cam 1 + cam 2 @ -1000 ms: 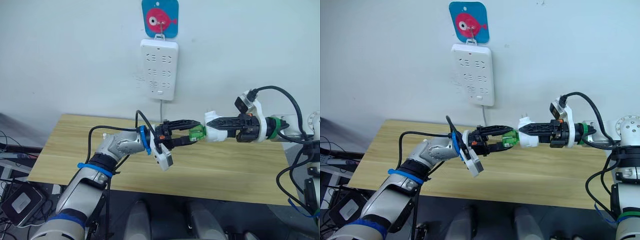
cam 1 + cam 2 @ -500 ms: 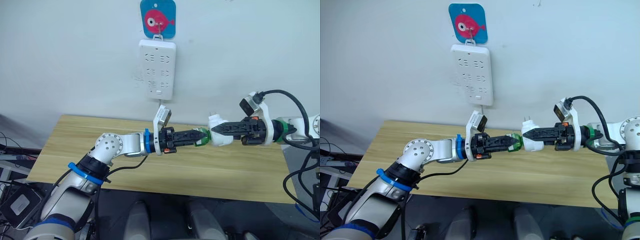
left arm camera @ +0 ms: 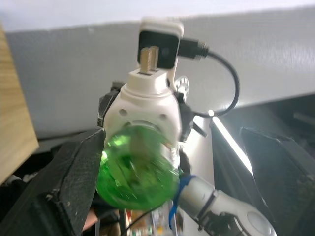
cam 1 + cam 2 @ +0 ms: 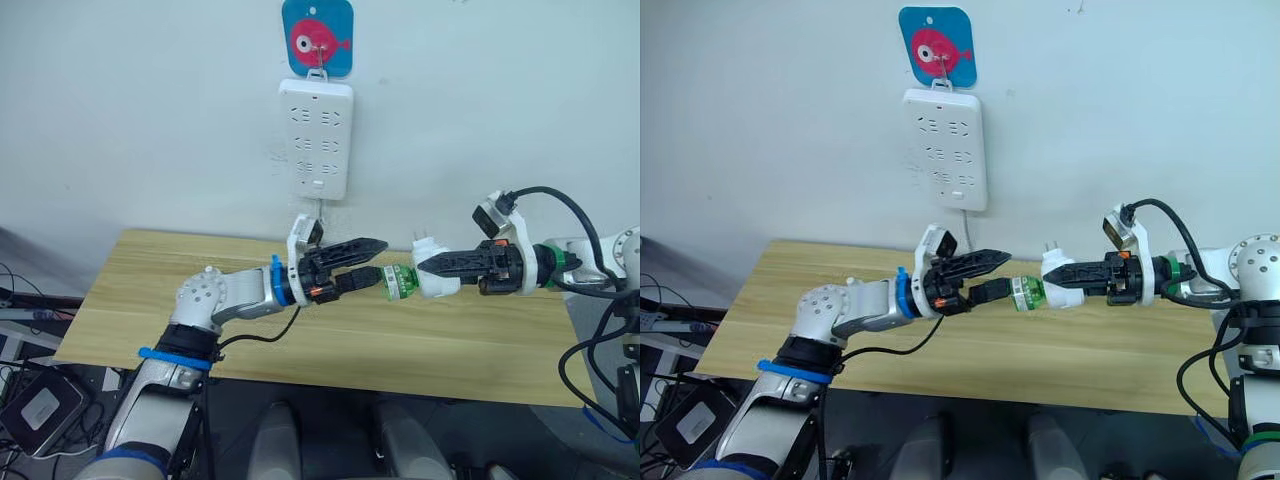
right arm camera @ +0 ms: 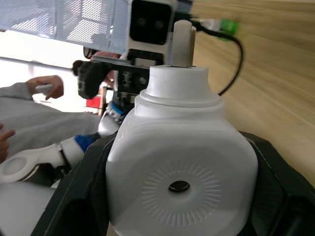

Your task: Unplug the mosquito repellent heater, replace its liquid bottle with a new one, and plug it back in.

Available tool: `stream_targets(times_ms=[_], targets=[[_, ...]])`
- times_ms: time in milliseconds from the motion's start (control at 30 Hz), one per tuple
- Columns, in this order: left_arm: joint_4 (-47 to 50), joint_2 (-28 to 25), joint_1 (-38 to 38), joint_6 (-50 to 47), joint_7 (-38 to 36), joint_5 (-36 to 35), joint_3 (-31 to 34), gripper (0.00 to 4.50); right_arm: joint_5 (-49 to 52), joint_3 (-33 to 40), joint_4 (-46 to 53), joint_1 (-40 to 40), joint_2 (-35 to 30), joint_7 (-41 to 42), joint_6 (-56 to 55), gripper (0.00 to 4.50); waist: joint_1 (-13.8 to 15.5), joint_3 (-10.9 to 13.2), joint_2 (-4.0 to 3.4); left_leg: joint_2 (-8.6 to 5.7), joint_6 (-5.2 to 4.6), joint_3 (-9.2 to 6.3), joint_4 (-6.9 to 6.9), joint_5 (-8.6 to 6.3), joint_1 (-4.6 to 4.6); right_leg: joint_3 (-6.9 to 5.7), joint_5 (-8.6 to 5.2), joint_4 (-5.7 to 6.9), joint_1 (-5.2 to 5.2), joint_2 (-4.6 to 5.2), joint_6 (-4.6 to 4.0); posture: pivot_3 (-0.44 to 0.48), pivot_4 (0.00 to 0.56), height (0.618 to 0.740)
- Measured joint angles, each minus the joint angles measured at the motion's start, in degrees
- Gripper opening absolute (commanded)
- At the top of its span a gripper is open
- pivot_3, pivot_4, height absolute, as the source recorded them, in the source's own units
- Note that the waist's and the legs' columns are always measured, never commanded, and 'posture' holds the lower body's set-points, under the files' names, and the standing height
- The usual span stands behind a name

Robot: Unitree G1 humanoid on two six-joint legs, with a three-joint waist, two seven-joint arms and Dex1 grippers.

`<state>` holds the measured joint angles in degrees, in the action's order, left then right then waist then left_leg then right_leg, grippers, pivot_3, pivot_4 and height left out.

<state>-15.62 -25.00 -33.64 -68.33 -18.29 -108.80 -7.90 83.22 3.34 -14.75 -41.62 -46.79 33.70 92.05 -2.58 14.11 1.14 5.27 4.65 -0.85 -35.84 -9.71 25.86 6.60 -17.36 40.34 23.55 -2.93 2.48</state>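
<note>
Two arms meet over the middle of the light wooden desk (image 4: 150, 300), and everything hinges on one line between them.

Left eye view: my right gripper (image 4: 432, 267) is pinched on the small white rounded plastic heater (image 4: 437, 279), prongs pointing up toward the wall. The round green translucent bottle (image 4: 398, 281) sticks out of the heater's base toward my left gripper (image 4: 374, 258), whose fingers are spread. The lower finger reaches the bottle's end; the upper one passes above it, so I judge it is not gripping. Bottle and heater share one horizontal axis, running along the desk's long edges, well above its surface.

Left wrist view: the green bottle's base faces me head-on between my parted fingers (image 3: 69, 182), heater behind it.

Right wrist view: the heater's white body sits clamped between my right fingers (image 5: 83, 196), a person's sleeve beyond.

My judgement: next, the left draws back from the bottle.
</note>
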Motion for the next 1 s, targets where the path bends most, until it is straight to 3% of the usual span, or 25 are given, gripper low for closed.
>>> stream_targets(times_ms=[100,167,200,267,333,467,567,667,800,1000], targets=[[4.0,-3.0,2.6,-1.3,-1.9,4.9,1.9,4.46,-1.8,0.7,-2.9,-0.4,0.5,-0.4,0.0,3.03,0.0,0.0,0.0,-0.02,0.0,0.02,0.0,0.0,0.01,0.03,0.0,-0.02,0.01,0.0,0.0,-0.037,0.263,0.74],[9.2,-6.5,3.9,-1.0,-6.7,12.5,2.1,4.46,-3.2,1.7,-4.7,-0.9,0.9,-0.5,0.0,3.03,0.0,0.1,-0.01,-0.04,0.01,0.03,0.03,0.0,0.0,0.06,0.0,-0.05,0.01,0.01,0.0,-0.032,0.267,0.74],[13.0,-8.6,4.5,2.3,-10.4,19.6,1.4,4.46,-3.9,2.3,-5.8,-1.4,1.0,-0.5,0.0,3.03,0.0,0.1,-0.02,-0.05,0.01,0.04,0.03,-0.01,0.0,0.07,0.0,-0.07,0.01,0.02,-0.01,-0.032,0.267,0.74],[20.6,-12.4,5.8,17.1,-19.0,39.1,-3.0,4.46,-5.0,2.7,-6.8,-2.3,1.1,-0.5,0.0,3.03,0.2,0.1,-0.09,-0.06,0.02,0.1,0.14,0.0,0.0,0.14,0.01,-0.33,-0.02,0.02,-0.03,-0.024,0.267,0.74],[23.5,-12.7,6.8,34.7,-26.0,57.1,-7.0,4.46,-5.7,2.9,-7.8,-2.3,1.3,-0.5,0.0,3.03,0.6,0.1,-0.11,-0.07,0.02,0.28,0.17,-0.01,0.0,0.29,0.03,-0.44,-0.04,0.07,-0.07,-0.019,0.267,0.74],[18.6,-9.1,6.7,72.4,-29.7,86.2,-11.1,4.46,-5.8,2.9,-8.7,-3.3,2.5,-0.5,0.0,3.03,1.1,0.1,-0.1,-0.08,-0.02,0.62,0.21,-0.04,0.03,0.5,0.18,-0.63,-0.01,0.17,-0.3,-0.014,0.264,0.74],[7.0,-7.5,3.4,104.4,-24.4,107.9,-11.6,4.46,-5.7,3.1,-9.5,-4.9,2.5,-0.5,0.0,3.03,1.2,0.1,-0.1,-0.06,-0.17,0.75,0.21,-0.13,0.03,0.59,0.2,-0.75,-0.02,0.21,-0.28,-0.016,0.264,0.74],[-1.9,-5.9,-0.1,121.7,-17.3,121.2,-10.8,4.46,-5.4,3.1,-10.0,-5.2,2.8,-0.5,0.0,3.03,1.1,0.1,-0.1,-0.07,-0.31,0.88,0.23,-0.21,0.08,0.66,0.26,-0.88,-0.01,0.26,-0.16,-0.016,0.261,0.74],[-8.8,-3.6,-4.2,133.6,-7.7,133.5,-9.0,4.46,-3.7,3.0,-10.3,-5.2,2.9,-1.3,0.0,3.03,1.1,0.1,-0.11,-0.07,-0.55,0.92,0.2,-0.35,0.14,0.65,0.32,-0.91,0.01,0.27,-0.05,-0.02,0.256,0.74],[-13.6,-1.9,-7.9,138.5,4.0,145.8,-8.4,4.46,0.0,2.3,-10.3,-5.6,3.0,-3.5,0.0,3.03,1.0,0.1,-0.12,-0.07,-0.65,0.89,0.2,-0.41,0.14,0.61,0.33,-0.79,0.01,0.27,-0.05,-0.032,0.246,0.74]])
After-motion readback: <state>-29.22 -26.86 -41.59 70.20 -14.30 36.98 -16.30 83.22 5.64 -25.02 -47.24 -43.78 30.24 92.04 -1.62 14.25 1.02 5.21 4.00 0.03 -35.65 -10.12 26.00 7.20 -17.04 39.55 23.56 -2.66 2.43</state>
